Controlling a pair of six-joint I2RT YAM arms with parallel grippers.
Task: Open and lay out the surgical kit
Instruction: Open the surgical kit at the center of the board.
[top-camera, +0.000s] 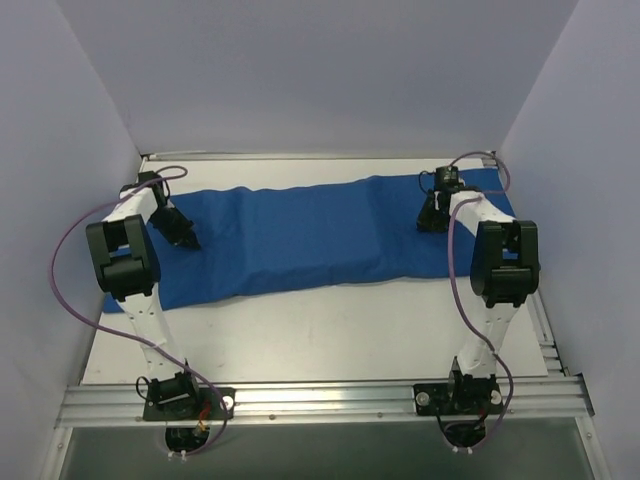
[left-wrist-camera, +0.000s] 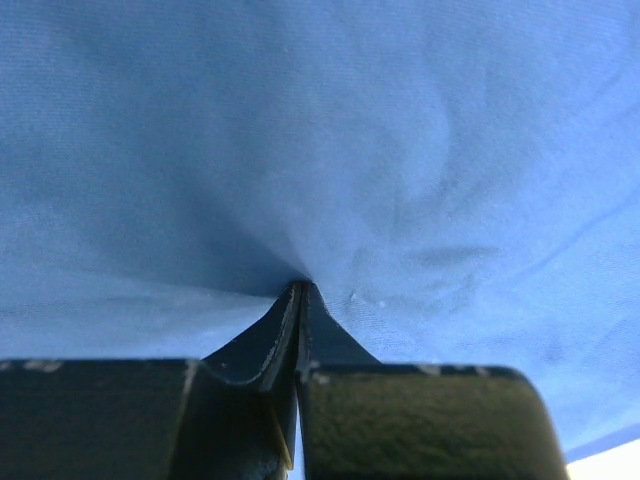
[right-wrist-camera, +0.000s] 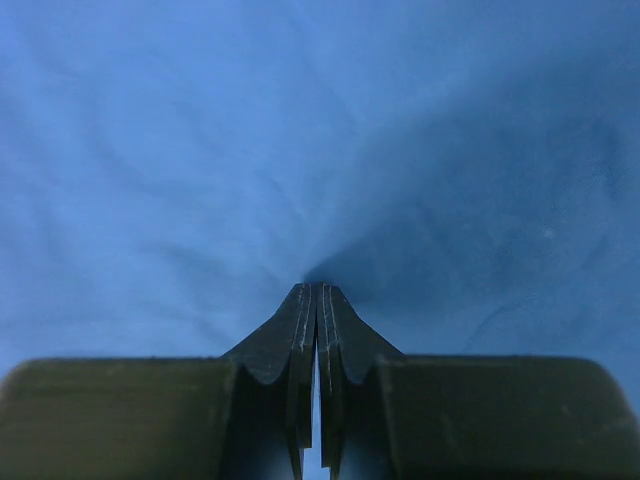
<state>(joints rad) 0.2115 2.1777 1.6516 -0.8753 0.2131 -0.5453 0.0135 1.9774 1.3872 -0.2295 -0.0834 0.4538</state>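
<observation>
- Top external view: we are seeing the blue cloth wrap (top-camera: 300, 235) lying as a long, rumpled band across the far half of the table (top-camera: 330, 335), stretching from the left side to the right.
- Left wrist view: we are finding the left gripper (left-wrist-camera: 301, 290) pinching the wrap near its left end, fingers pressing together, creases gathering at the tips.
- Right wrist view: we are finding the right gripper (right-wrist-camera: 316, 288) clamping a fold of the wrap near its right end, fingers meeting.
- We are noting pale walls (top-camera: 330, 70) enclosing the table on three sides.
</observation>
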